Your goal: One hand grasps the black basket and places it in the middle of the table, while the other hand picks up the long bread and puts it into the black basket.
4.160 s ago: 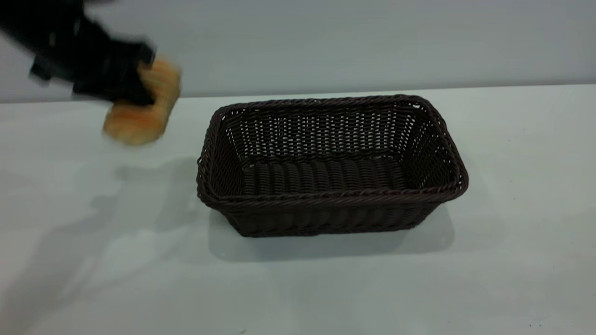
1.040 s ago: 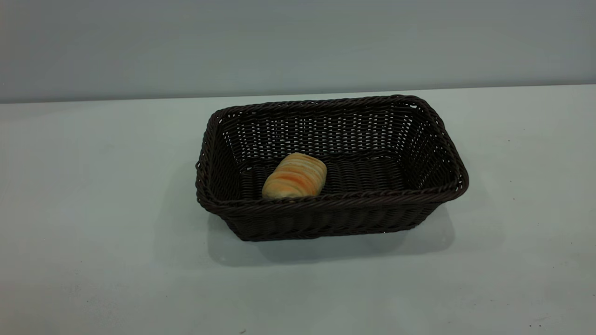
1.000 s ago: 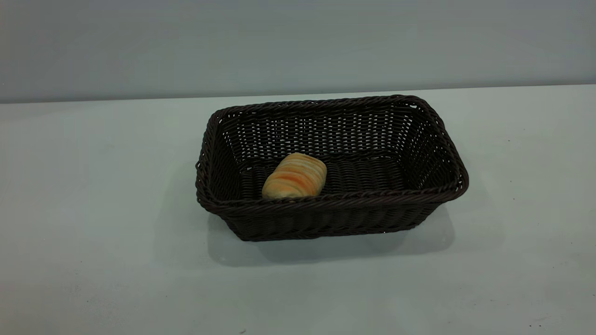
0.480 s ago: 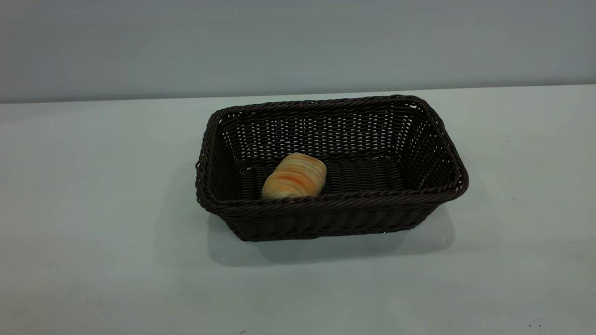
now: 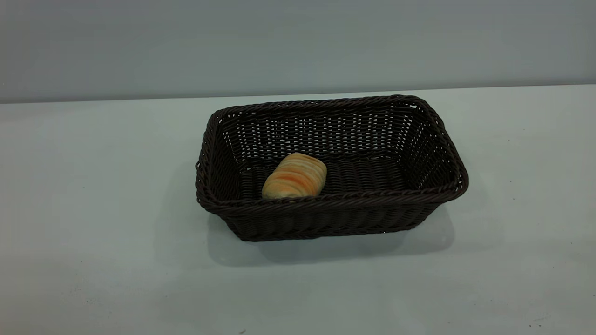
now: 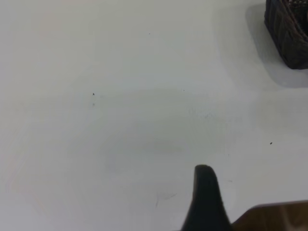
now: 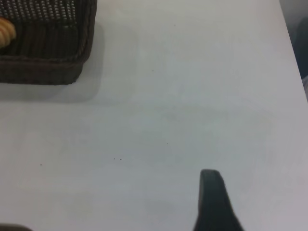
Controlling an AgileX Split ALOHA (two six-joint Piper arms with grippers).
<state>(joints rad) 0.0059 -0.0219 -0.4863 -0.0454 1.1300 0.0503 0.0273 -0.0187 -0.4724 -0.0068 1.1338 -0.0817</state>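
Note:
The black basket stands on the middle of the white table. The long bread lies inside it, left of centre, against the near wall. Neither arm shows in the exterior view. My left gripper hovers over bare table, away from the basket's corner; one black finger shows. My right gripper hovers over bare table on the other side, apart from the basket and the bread's end; one finger shows. Both are open and empty.
A plain grey wall runs behind the table. The table's edge shows in the right wrist view, and a brown surface shows beyond the table in the left wrist view.
About four seconds ago my left gripper held the bread in the air at the far left. Now the bread lies in the basket and the arm is out of the exterior view. Nothing moved in the last second.

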